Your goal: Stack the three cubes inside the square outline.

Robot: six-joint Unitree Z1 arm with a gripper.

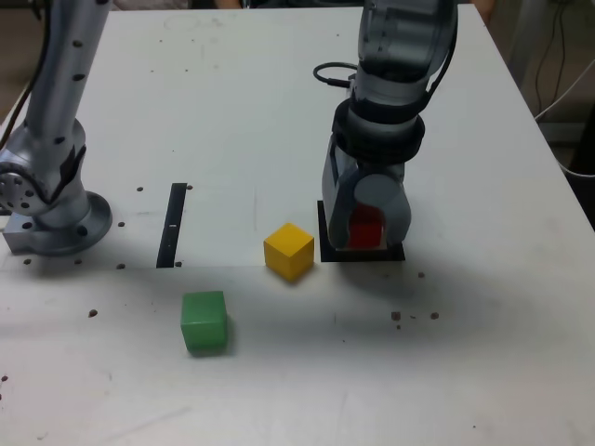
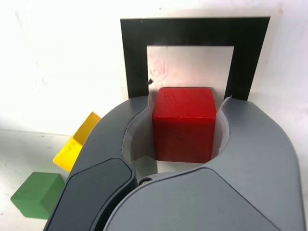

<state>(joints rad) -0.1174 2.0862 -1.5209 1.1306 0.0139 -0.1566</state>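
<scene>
From the exterior view, I see my gripper [image 1: 368, 226] standing low over the square outline [image 1: 327, 247], whose black frame shows only at the near edge and the left side; the rest is hidden behind the fingers. The red cube [image 1: 366, 229] peeks between them, mostly covered. The yellow cube [image 1: 288, 250] sits just beside the outline on that view's left, and the green cube [image 1: 204, 321] lies nearer the camera, apart from it. A thin black strip [image 1: 172, 225] lies further left on the white table [image 1: 232, 111]. On the wrist view, the gripper [image 2: 185, 130] is pinching the red cube [image 2: 184, 123] over the inside of the outline [image 2: 192, 31]; I cannot tell whether the cube touches the table. Yellow [image 2: 77, 143] and green [image 2: 37, 194] cubes are partly cut off by the finger
</scene>
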